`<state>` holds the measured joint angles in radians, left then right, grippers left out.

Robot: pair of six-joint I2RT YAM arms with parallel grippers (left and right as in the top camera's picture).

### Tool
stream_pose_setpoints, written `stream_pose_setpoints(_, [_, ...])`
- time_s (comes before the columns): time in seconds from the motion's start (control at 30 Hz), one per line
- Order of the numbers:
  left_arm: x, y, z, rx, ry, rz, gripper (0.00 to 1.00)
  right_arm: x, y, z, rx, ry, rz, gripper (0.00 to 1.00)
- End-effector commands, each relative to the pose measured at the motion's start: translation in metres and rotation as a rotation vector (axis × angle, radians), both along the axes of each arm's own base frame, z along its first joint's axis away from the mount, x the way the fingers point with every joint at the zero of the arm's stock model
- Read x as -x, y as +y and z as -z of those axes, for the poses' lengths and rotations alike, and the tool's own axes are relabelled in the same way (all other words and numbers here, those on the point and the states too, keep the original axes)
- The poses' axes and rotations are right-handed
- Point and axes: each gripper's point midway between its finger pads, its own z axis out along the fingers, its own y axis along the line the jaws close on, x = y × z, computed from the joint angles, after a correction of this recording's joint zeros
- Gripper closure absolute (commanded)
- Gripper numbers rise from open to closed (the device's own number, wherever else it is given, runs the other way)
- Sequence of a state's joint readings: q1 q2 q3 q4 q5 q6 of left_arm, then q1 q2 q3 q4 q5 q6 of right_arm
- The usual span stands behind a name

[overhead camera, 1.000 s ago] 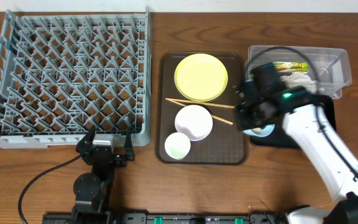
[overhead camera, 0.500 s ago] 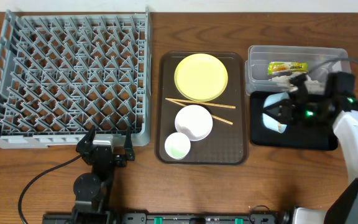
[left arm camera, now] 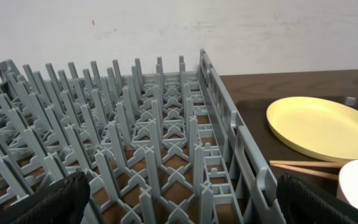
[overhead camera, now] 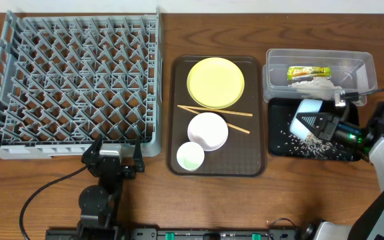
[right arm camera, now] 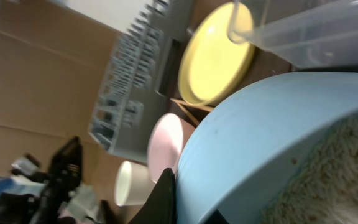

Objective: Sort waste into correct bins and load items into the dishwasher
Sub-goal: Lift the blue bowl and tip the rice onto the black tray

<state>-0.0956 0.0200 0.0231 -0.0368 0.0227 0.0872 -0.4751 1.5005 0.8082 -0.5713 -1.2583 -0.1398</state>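
— What sits around the brown tray?

— Rack to its left, with the left gripper gaping and empty. To its right are the tub and the black tray — the right gripper clamps a tipped blue bowl over scattered rice.

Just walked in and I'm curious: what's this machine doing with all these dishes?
The right hand holds a light-blue bowl tipped over the black tray, where rice scraps lie scattered. A wrapper and a tissue sit in the clear tub. The yellow plate, chopsticks, white bowl and small cup wait on the brown tray, and the grey dish rack holds nothing yet. The left hand rests open beside the rack.
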Motion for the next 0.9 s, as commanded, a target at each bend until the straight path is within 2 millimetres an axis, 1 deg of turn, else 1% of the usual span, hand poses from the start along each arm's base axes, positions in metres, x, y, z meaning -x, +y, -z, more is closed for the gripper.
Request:
stream_pose_setpoints(0.0, [0.001,0.003,0.017,-0.025,0.052,-0.016,0.04,0.005,-0.003,-0.030,-0.137,-0.095,-0.009,0.99])
stream_pose_setpoints(0.07, [0.001,0.003,0.017,-0.025,0.052,-0.016,0.04,0.006,-0.012,-0.039,-0.180,-0.124,0.011,0.99])
stream_pose_setpoints(0.17, [0.001,0.003,0.017,-0.025,0.052,-0.016,0.04,0.008,-0.026,-0.046,-0.210,-0.168,0.042,0.99])
stream_pose_setpoints(0.2, [0.001,0.003,0.017,-0.025,0.052,-0.016,0.04,0.008,-0.033,-0.047,-0.222,-0.184,0.060,0.99])
stream_pose_setpoints(0.3, [0.001,0.003,0.017,-0.025,0.052,-0.016,0.04,0.007,-0.041,-0.042,-0.226,-0.177,0.085,0.99])
stream_pose_setpoints(0.6, [0.001,0.003,0.017,-0.025,0.052,-0.016,0.04,0.006,-0.044,-0.023,-0.255,-0.135,0.098,0.99])
stream_pose_setpoints(0.73, [0.001,0.003,0.017,-0.025,0.052,-0.016,0.04,0.006,-0.045,-0.022,-0.289,-0.088,0.107,0.99])
stream_pose_setpoints(0.8, [0.001,0.003,0.017,-0.025,0.052,-0.016,0.04,0.006,-0.044,-0.022,-0.346,-0.008,0.121,0.99])
stream_pose_setpoints(0.87, [0.001,0.003,0.017,-0.025,0.052,-0.016,0.04,0.006,-0.042,-0.022,-0.364,0.019,0.121,0.99])
